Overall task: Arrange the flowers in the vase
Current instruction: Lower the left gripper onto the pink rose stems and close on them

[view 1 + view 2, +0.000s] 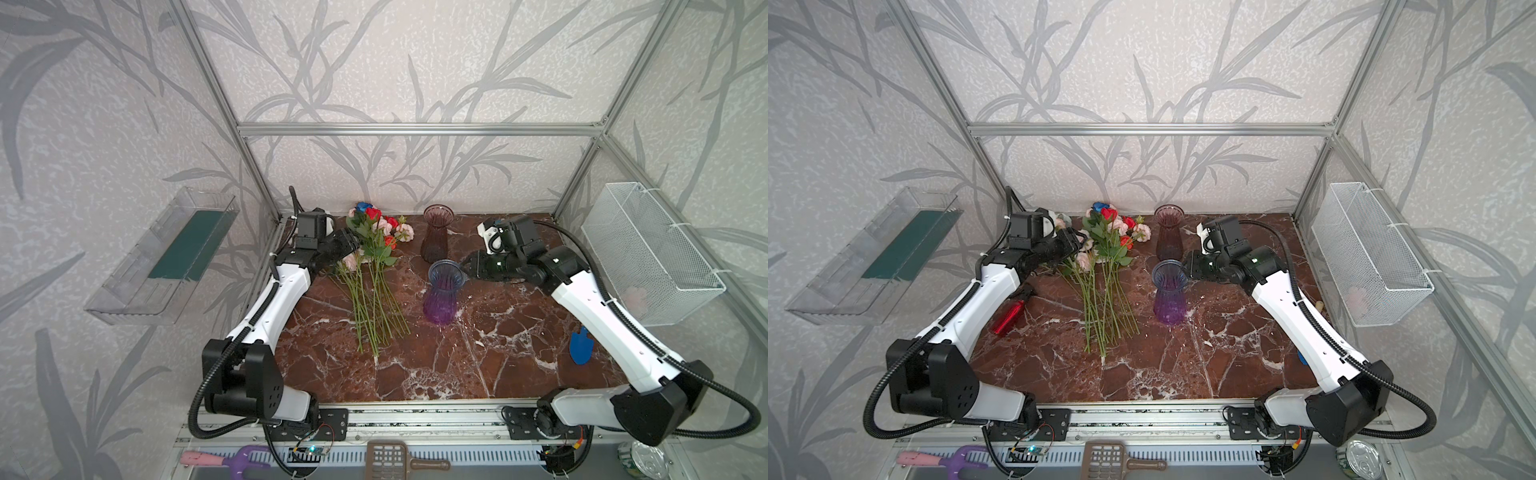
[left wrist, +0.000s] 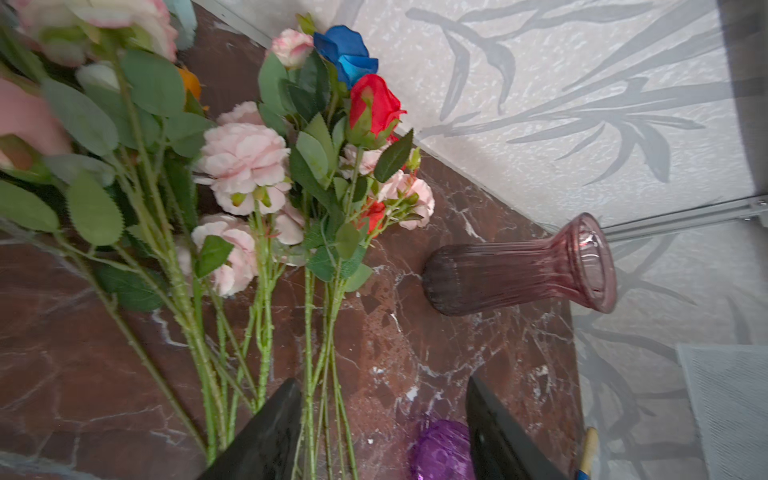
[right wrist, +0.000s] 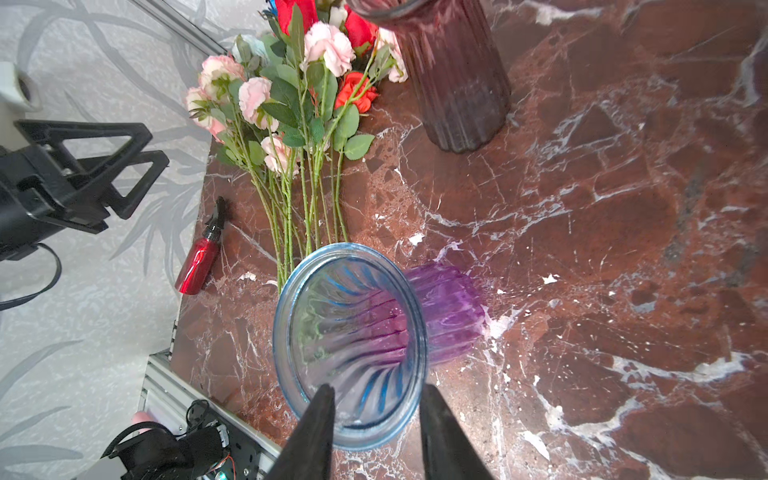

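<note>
**Marble table (image 1: 478, 365) seen from above.** The flowers (image 1: 376, 257) are lying in a bundle toward 10 o'clock from the table's middle, with blooms pointing to 12 o'clock and stems to 6. The vase (image 1: 441, 297), blue at the rim and purple below, is standing upright near the middle. The left gripper (image 2: 382, 380) is hanging over the stems with its jaws released and gaping, and a few stems are showing between them. The right gripper (image 3: 376, 388) is reaching the vase rim from 3 o'clock with its jaws parted, not clamping. A dark pink vase (image 1: 436, 237) is standing at 12 o'clock.

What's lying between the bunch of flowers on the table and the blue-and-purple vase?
Nothing: between the flowers and the blue-and-purple vase only bare marble tabletop shows, in both top views.
</note>
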You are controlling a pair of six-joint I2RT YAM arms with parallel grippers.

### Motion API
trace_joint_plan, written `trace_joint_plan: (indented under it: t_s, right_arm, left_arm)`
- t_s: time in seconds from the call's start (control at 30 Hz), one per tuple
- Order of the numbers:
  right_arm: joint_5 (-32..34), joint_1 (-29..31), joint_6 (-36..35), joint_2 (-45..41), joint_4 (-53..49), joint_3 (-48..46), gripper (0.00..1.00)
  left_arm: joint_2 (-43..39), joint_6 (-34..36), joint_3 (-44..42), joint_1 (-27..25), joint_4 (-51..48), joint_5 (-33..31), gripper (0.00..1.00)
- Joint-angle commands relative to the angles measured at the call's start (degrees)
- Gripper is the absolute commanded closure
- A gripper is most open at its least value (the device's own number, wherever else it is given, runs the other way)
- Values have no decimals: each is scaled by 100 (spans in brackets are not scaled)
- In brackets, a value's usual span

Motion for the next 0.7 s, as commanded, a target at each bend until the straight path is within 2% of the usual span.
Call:
trace_joint_plan:
  t_s: [0.0,0.13,0.27,0.4,0.67]
  right_arm:
    - [431,12,-378,-403,-43,174,64]
    - [521,9,-591,-539,92,74,69]
    - [510,5,-646,-539,245,-29,73]
    - [509,-14,-704,-539,384,-171,73]
    - [377,-184,-706,-538,588,-360,73]
  left_arm:
    - [145,203,110,-15,-357,-660,42]
    - [537,80,203,-17,-629,-893,58]
    - [583,-286,-309,25,-136,-1230,52]
    - [720,-302,-405,67,-137,-1543,50]
    - [1461,-295,-208,246,78,-823,49]
